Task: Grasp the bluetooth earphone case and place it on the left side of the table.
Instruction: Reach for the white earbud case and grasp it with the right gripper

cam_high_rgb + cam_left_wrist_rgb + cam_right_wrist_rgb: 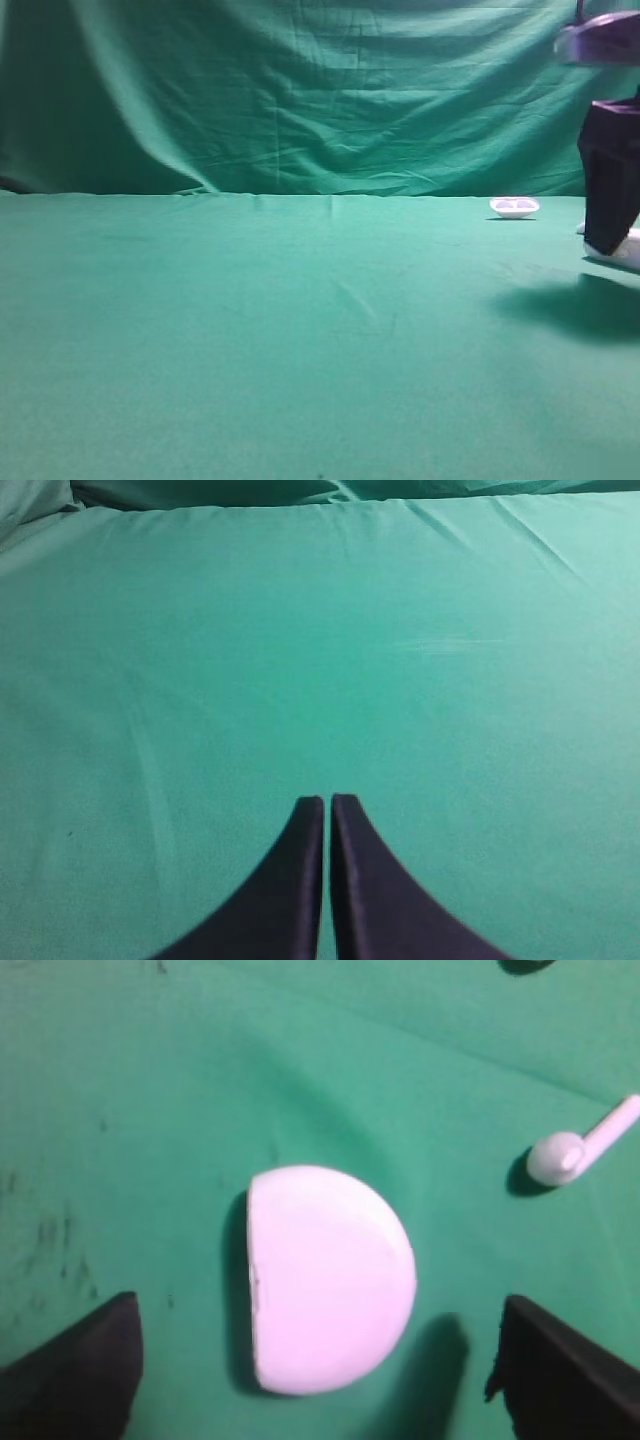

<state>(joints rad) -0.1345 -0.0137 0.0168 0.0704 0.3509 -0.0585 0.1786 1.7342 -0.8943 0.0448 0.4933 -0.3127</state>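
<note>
A small white dish (pixel 514 207) sits far right; a loose white earbud (pixel 578 1148) lies on the cloth.

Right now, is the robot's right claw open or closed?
Open: the right end effector has its fingers spread wide either side of the white earphone case, not touching it.

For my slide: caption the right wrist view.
Open right pincer straddles the white earphone case; a loose earbud lies nearby.

The left gripper (pixel 327 805) ends in two smooth, dark, almost black jaws that curve and taper toward blunt tips. The right gripper (pixel 318 1360) has the same dark, matte jaws with rounded tips. In the high view it is a dark block under a blurred, paler housing.
</note>
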